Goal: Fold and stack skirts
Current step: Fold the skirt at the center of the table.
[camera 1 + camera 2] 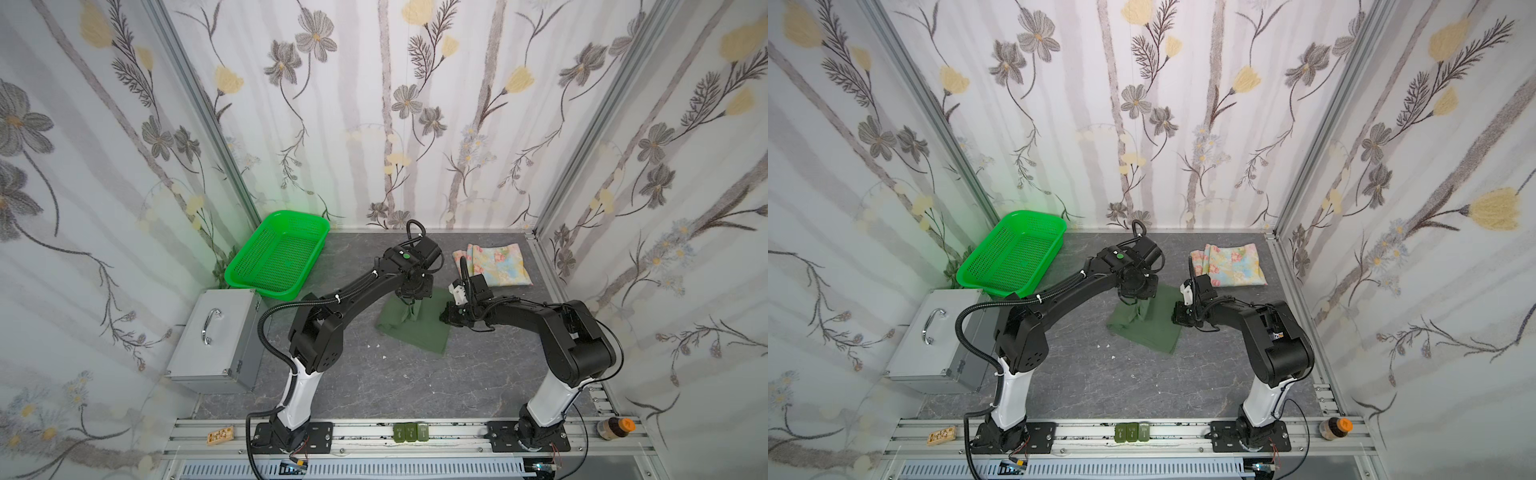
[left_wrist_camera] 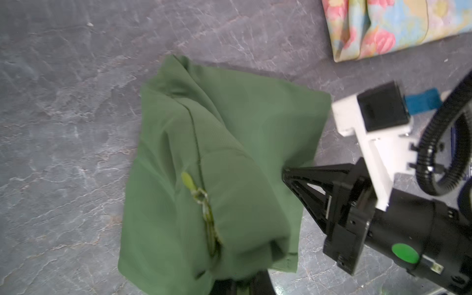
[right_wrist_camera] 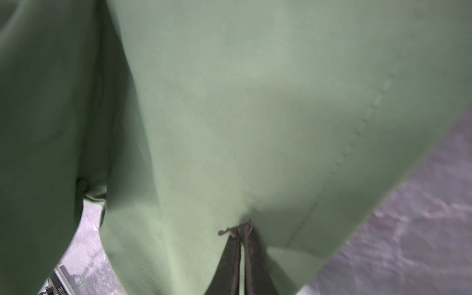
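ROBOT FOLDING CELL: Two black robot arms work a plain dark green skirt (image 1: 411,328) at the middle of a grey marble-patterned tabletop (image 1: 415,382). In both top views the cloth rises to a peak under the left gripper (image 1: 409,303), which points down at a slight tilt and is clenched on it. The rest of the skirt lies flat in a rough square. The right gripper (image 1: 442,318) reaches in low from the side and pinches the skirt's right edge.

Only the right wrist camera shows that pinch closely: two black fingers (image 3: 233,255) pressed together on a puckered bit of the edge. The fabric is a fine twill with a dotted stitch line. Only the left wrist camera shows the zip (image 2: 201,201) and its pale green pull, which run along a seam on the raised fold.

A pale yellow-and-blue skirt printed with pink flowers (image 1: 494,264) lies folded at the table's far right corner, apart from the green one. A bright green plastic mesh basket (image 1: 254,245) sits tilted at the far left, just behind a silver metal case with a chrome handle (image 1: 216,332).

Wallpaper of grey and yellow flowers (image 1: 374,104) lines three walls. An aluminium rail (image 1: 353,432) at the near edge carries both arm bases, a small wooden block (image 1: 220,435), three small green blocks (image 1: 411,432) and a brown jar with an orange lid (image 1: 615,428).
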Motion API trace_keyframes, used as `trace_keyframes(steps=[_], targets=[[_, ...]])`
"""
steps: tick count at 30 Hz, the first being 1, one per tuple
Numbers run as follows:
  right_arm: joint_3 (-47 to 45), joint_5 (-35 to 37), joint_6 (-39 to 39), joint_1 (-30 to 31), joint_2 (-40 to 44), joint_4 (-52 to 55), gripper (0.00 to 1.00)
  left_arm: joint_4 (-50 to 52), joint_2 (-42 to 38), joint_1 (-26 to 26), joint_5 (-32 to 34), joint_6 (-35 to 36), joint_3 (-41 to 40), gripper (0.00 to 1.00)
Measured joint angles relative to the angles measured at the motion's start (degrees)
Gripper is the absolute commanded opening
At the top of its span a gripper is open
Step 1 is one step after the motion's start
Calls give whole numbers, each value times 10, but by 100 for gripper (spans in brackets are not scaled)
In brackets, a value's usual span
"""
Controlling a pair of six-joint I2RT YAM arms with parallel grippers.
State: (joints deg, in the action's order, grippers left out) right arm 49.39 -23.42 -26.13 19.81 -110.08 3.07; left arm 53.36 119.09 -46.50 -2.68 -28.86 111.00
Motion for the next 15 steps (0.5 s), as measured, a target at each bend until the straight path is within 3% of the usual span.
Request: trace_keyframes(steps=[15], targets=[[47, -25, 2, 0, -47, -37, 10, -2, 49, -54, -3, -15, 25, 0]])
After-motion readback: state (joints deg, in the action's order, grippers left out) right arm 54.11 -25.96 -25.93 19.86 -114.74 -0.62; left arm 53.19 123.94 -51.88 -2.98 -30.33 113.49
